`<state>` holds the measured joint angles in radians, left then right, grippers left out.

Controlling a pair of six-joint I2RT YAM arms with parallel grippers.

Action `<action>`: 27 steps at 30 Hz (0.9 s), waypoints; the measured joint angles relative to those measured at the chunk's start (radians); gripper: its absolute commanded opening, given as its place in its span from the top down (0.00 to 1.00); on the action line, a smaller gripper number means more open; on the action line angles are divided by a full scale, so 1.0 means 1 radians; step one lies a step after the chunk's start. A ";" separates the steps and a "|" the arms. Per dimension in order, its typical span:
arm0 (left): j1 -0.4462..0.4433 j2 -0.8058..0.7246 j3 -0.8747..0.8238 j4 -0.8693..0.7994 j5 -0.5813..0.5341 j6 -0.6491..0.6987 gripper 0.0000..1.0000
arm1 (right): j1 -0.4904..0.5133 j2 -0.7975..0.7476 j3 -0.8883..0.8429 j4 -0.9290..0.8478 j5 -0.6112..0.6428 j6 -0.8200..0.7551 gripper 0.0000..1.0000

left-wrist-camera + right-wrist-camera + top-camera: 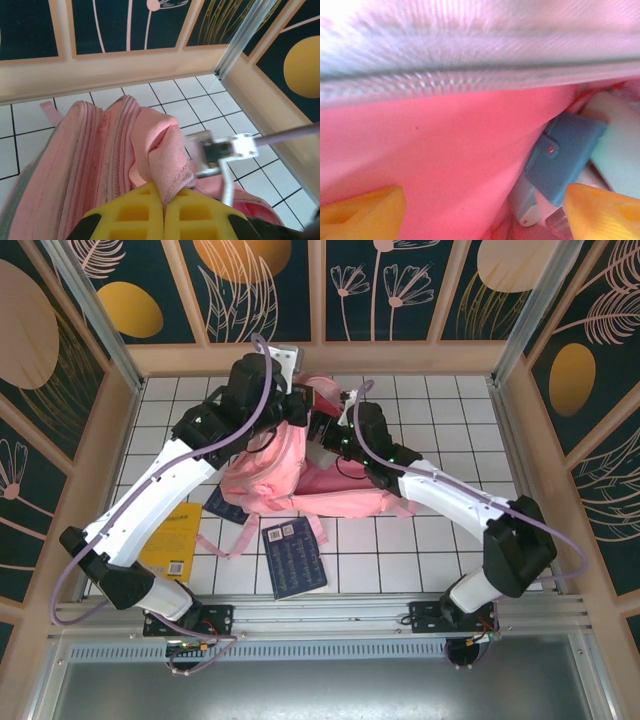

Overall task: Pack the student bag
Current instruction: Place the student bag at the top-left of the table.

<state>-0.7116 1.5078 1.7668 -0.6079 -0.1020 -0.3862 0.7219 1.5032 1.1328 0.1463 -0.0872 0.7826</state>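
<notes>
pink, soft fabric makes up the large student bag (290, 480), which we see lying on the white tiled worktop (400, 550), toward the far middle and between the two arms. in the left wrist view its zip seams run up the padded top (100, 150), and a fold of its pink webbing is pinched between the yellow pads (135, 215) of the left claw (164, 202), which is clamped tight on that fold. the right claw (480, 215) is down inside the bag's mouth, under a zip edge, its orange-yellow fingers (360, 210) standing wide apart with pink lining (445, 150) and packed things beyond them and nothing gripped. deeper in the bag we see a blue snap-button case (565, 155) and, touching it on the right, a pale mint object (620, 150) whose kind we cannot tell.

just beside the bag on the near side lies a dark blue book with pale print (293, 560), flat on the tiles. a second dark blue book (225, 505) sits at the bag's left edge, partly covered. a yellow book (180, 540) lies further left, partly under the left arm. wood-framed walls with dark floral panels (265, 280) ring the worktop.
</notes>
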 measured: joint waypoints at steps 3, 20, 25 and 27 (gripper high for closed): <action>0.036 0.000 0.020 -0.010 0.015 0.000 1.00 | 0.000 -0.057 0.006 -0.102 0.082 -0.044 0.15; 0.117 0.063 0.175 -0.104 0.015 0.011 1.00 | 0.021 -0.242 0.159 -0.592 0.488 -0.105 0.13; 0.140 0.099 0.217 -0.105 0.014 0.012 1.00 | 0.015 -0.244 0.240 -0.658 0.621 -0.094 0.20; 0.168 0.135 0.269 -0.111 0.012 0.011 1.00 | 0.001 -0.246 0.239 -0.690 0.648 -0.072 0.23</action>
<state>-0.5438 1.6424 2.0357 -0.7185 -0.0898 -0.3752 0.7227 1.2568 1.3716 -0.5434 0.5606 0.7101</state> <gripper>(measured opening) 0.063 0.793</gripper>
